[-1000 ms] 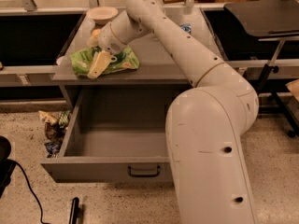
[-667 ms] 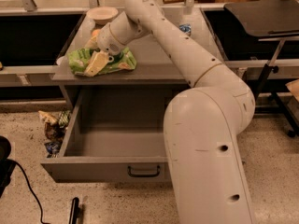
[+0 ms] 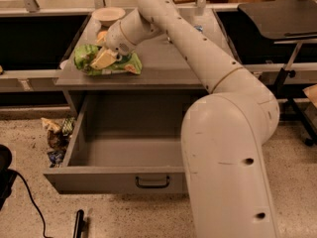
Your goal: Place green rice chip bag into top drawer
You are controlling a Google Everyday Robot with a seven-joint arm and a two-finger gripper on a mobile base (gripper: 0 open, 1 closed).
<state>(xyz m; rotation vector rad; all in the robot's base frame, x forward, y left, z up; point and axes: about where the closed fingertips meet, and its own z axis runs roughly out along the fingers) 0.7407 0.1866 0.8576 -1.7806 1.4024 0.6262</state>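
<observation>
Right — gripper [image 3: 105, 58] clamped on green rice chip bag [image 3: 124, 64], left end of tabletop [image 3: 163, 66].
Bag's long axis runs left-right; open top drawer [image 3: 99, 180] sits just below, toward the camera — forward, then down.

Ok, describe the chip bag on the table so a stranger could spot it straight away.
Find the grey table above the open top drawer. Near its front left corner lies the green rice chip bag, with the gripper of the white arm on it. It is the only light green, crinkly thing there; the bowl behind it is pale and round.
</observation>
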